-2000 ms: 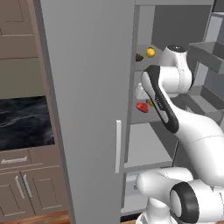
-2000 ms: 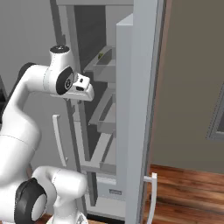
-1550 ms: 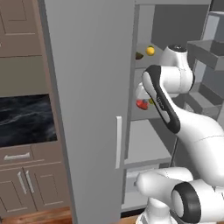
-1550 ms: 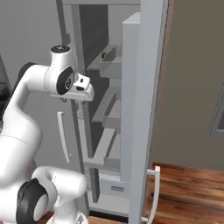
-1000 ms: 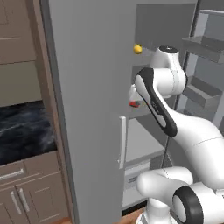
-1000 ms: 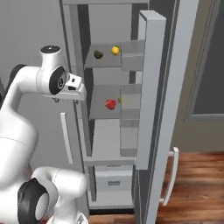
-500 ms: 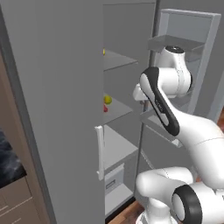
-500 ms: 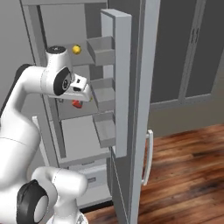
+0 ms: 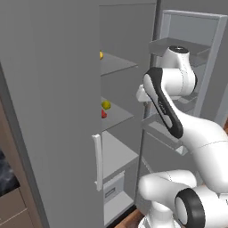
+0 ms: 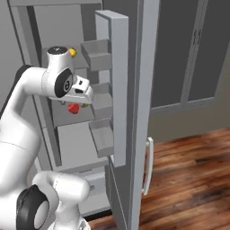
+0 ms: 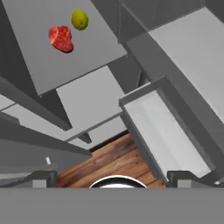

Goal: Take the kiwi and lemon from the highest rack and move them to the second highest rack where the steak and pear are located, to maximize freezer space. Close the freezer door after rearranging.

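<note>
Left base view: lemon point(image 9: 101, 55) half-hidden

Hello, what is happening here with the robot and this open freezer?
A white robot arm stands before the open freezer with its gripper open and empty. The steak and the pear lie side by side on the second highest rack. The lemon sits on the highest rack; nothing has been moved down yet. The freezer door is open.

Arm raised, elbow bent; pincer point(image 11: 112, 177) spread wide, empty, aimed downward.
</note>
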Motion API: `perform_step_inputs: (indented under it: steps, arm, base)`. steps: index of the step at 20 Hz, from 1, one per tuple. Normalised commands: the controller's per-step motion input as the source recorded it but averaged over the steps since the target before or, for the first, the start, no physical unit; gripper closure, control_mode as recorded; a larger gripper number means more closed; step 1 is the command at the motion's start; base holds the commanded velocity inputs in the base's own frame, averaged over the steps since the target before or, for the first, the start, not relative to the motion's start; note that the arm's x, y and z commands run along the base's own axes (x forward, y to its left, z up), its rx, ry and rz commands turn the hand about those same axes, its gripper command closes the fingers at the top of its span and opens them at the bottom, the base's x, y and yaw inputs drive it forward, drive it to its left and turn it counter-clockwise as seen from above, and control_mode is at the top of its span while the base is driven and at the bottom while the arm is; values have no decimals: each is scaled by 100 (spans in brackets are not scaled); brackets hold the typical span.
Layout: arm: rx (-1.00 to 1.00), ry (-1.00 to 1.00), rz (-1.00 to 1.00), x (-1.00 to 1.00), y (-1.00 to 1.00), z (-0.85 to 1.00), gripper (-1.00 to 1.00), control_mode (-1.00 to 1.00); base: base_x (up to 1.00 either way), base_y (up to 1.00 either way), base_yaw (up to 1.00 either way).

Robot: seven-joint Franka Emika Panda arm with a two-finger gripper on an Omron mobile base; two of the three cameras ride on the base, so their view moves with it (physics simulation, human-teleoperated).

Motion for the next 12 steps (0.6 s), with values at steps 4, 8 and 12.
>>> perform_step_inputs:
  steps: [4, 8, 12]
  arm:
    - [0, 0, 0, 0, 0, 0, -100, 100]
    - [0, 0, 0, 0, 0, 0, -100, 100]
    - [0, 0, 0, 0, 0, 0, -100, 100]
  base:
    - [23, -38, 0]
    - [13, -25, 0]
    - [-17, 28, 9]
